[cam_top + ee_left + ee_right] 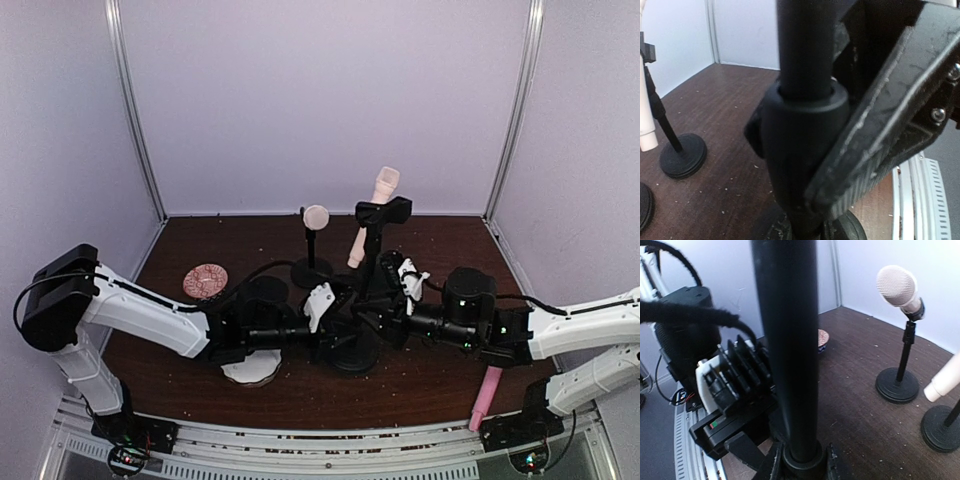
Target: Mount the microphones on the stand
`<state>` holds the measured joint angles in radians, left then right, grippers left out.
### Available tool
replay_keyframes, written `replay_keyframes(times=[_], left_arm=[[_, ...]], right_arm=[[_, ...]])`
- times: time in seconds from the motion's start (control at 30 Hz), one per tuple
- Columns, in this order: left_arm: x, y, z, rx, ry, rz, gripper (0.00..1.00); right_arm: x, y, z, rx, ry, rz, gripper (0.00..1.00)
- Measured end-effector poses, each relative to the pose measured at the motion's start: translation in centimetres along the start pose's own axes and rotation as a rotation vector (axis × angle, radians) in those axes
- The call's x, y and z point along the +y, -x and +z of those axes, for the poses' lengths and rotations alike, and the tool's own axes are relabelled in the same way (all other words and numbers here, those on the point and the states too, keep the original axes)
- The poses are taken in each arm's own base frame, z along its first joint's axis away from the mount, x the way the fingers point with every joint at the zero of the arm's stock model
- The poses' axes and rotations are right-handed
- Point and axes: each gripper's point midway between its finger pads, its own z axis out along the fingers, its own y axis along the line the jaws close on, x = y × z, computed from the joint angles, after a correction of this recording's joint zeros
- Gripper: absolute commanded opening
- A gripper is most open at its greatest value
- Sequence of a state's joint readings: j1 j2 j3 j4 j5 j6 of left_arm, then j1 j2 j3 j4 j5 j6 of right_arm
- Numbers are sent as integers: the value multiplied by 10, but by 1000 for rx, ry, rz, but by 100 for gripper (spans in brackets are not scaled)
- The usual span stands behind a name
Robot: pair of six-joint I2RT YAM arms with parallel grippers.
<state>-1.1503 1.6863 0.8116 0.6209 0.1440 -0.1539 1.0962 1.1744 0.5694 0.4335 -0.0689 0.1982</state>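
Three microphones are in view: one cream microphone, one peach microphone and one pink microphone. Three black stands can be counted: a first stand, a second stand and a third stand. There are two round dishes, one pink patterned dish and one white plate. Two arms are present, a left arm and a right arm.
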Motion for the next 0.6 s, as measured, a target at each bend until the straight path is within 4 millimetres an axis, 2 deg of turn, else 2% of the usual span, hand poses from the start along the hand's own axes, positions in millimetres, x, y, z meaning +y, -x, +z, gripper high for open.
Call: replay_keyframes(times=[0.4, 0.5, 0.6], left_arm=[[-42, -10, -14, 30, -290, -37, 0], [-41, -9, -14, 19, -284, -46, 30], [-35, -3, -15, -32, -234, -41, 44]], right_arm=[[38, -11, -8, 51, 312, -17, 0], [38, -10, -9, 49, 324, -4, 0], [37, -4, -9, 27, 312, 23, 0]])
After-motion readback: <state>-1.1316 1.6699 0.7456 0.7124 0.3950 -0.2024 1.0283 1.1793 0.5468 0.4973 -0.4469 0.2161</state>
